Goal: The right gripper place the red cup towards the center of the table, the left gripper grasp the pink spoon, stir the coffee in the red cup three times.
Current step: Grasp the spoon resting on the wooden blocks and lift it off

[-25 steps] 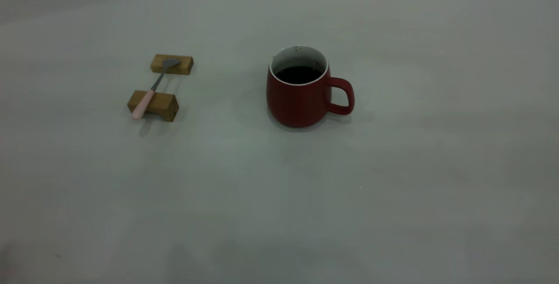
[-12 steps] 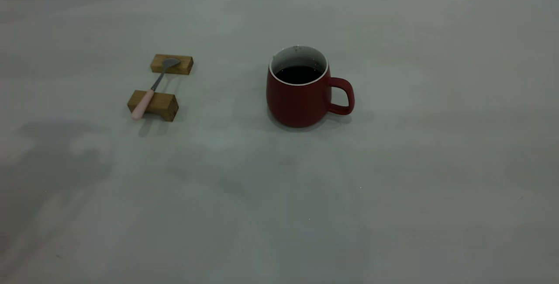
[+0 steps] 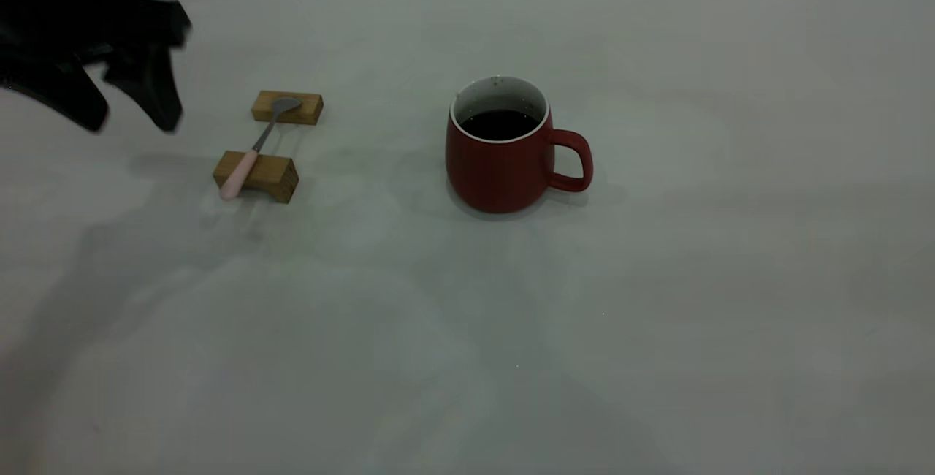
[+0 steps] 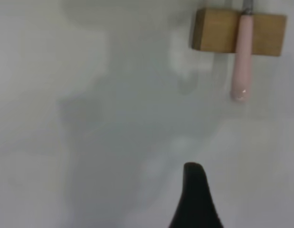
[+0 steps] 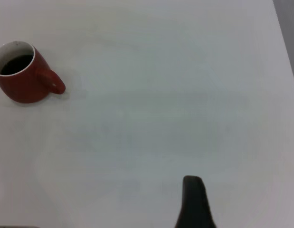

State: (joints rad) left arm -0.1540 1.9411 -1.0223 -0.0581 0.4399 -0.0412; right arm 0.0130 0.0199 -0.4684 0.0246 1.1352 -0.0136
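Black and spread wide, the left gripper (image 3: 131, 120) hangs above the table (image 3: 657, 314) at the far left of the exterior view, its two fingers apart with nothing between them, well short of the pink spoon (image 3: 252, 152). The spoon bridges two wooden blocks (image 3: 257, 176): its pale handle lies over the near block and overhangs it, its grey bowl rests on the far block (image 3: 288, 107). In the left wrist view the handle (image 4: 242, 61) pokes past the block with free air under its tip, and that looks like the best place to close on.

For a good grasp, the fingers should probably straddle the handle across its width, either at the overhang or in the gap between the blocks, and come down without nudging either block, since the spoon only lies loose on them.

Near the table's middle stands the red cup (image 3: 500, 153), upright, handle toward the right, coffee (image 3: 500, 124) dark inside and well below the rim. It seems already placed. Only one fingertip of the right gripper (image 5: 194, 202) shows in its wrist view, well away from the cup, but the gripper is open, though I cannot tell how far
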